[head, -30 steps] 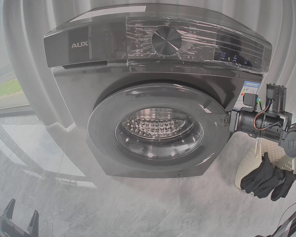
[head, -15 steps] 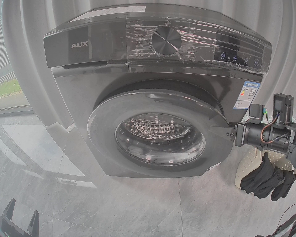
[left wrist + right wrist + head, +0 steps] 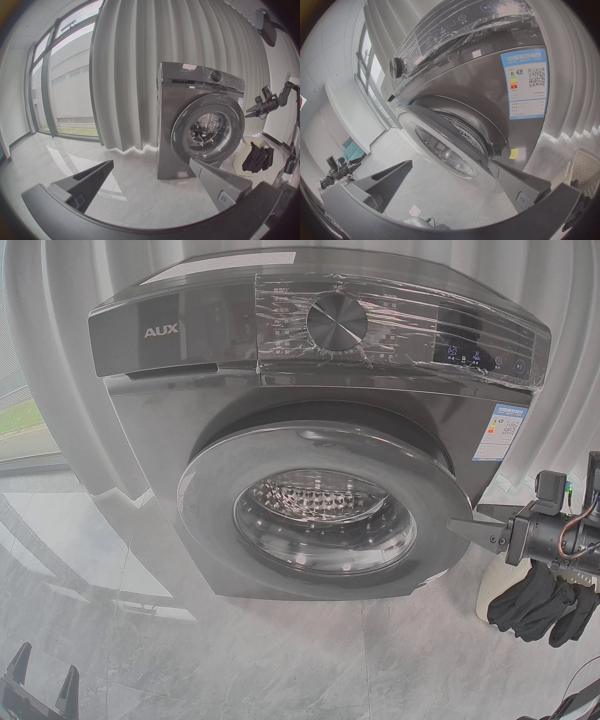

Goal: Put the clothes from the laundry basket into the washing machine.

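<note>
Dark-grey metal forms the front-loading washing machine (image 3: 162, 427), whose round, glass-windowed door (image 3: 206, 502) stands slightly ajar. Its right-hand edge is lifted off the cabinet while the opposite side sits close, presumably on the hinge. The right gripper (image 3: 464, 515) hovers just beside that free edge, jaws spread and holding nothing, apart from the door. That placement would suit hooking the edge to swing it wider, since the gap looks too narrow for loading.

The black clothes (image 3: 537, 605) are draped over the rim of the cream perforated plastic laundry basket (image 3: 500, 577). It stands on the grey tiled floor (image 3: 281, 652) to the right of the machine, below the right arm, probably so garments are close at hand.

The left gripper (image 3: 45, 666) sits low and well apart on the left, jaws open and empty, likely parked to leave room.
</note>
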You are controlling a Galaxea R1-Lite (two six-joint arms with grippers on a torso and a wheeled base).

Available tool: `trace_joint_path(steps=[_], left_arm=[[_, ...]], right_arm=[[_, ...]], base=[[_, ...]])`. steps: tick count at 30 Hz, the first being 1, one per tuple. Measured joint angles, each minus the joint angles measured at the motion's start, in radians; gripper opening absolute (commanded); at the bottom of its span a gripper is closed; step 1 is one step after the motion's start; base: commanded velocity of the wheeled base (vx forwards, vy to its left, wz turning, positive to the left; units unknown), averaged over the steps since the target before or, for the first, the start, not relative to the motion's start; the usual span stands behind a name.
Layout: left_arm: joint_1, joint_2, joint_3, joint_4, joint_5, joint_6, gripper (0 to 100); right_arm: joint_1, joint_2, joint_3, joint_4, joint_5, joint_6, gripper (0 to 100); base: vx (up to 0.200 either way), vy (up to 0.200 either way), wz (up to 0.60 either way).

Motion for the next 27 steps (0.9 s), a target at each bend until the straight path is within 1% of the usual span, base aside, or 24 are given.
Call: trace_joint_path(steps=[4,9,15,20,24,27], left_arm=[[0.000,0.000,0.000,0.000,0.000,0.000,100],[0.000,0.000,0.000,0.000,0.000,0.000,100],[0.000,0.000,0.000,0.000,0.000,0.001,100],[0.000,0.000,0.000,0.000,0.000,0.000,100],[0.000,0.000,0.000,0.000,0.000,0.000,100],[0.000,0.000,0.000,0.000,0.000,0.000,100]], right_arm=[[0.001,0.002,0.003,-0.010,0.000,0.000,100],[-0.004,0.027,-0.023,-0.068,-0.008,0.004,100],[-0.001,0.063,-0.044,-0.074,-0.011,0.007,100],[0.036,0.088,-0.029,-0.080,-0.011,0.009,100],[0.076,0.091,-0.005,-0.078,-0.012,0.022,100],[0.088,0.074,0.011,-0.078,-0.013,0.023,100]], base=[[0.000,0.000,0.00],[0.000,0.000,0.00],[0.000,0.000,0.00],[0.000,0.000,0.00],[0.000,0.000,0.00],[0.000,0.000,0.00]])
